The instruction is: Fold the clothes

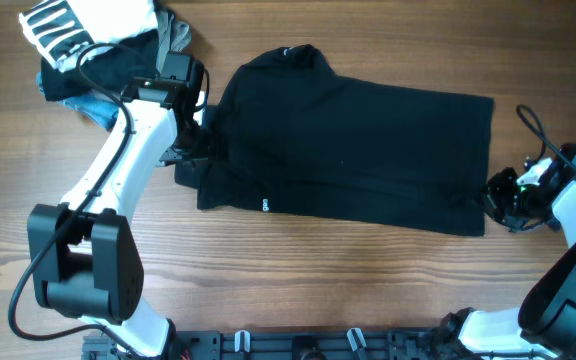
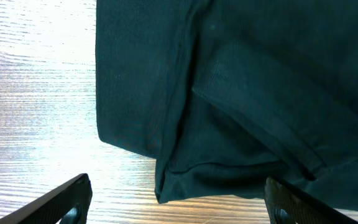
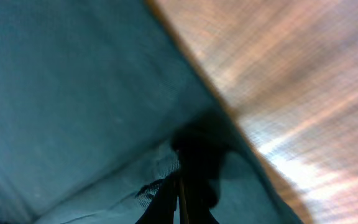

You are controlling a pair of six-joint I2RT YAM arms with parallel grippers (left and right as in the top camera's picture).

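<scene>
The black T-shirt [image 1: 358, 140] lies flat across the middle of the table, with its collar at the far side and a small white mark on its near left edge. My left gripper [image 1: 194, 140] is at the shirt's left edge. In the left wrist view the gripper [image 2: 178, 184] is open, and a folded edge of the shirt [image 2: 260, 74] lies on the table below its fingers. My right gripper [image 1: 495, 196] is at the shirt's near right corner. In the right wrist view the gripper [image 3: 180, 200] is shut on the shirt fabric [image 3: 73, 81].
A pile of other garments sits at the far left corner: a white black-striped one [image 1: 68, 25], a grey one [image 1: 175, 35] and a blue one [image 1: 93, 103]. A black cable [image 1: 530, 125] loops near the right arm. Bare wood table [image 1: 318, 280] lies in front of the shirt.
</scene>
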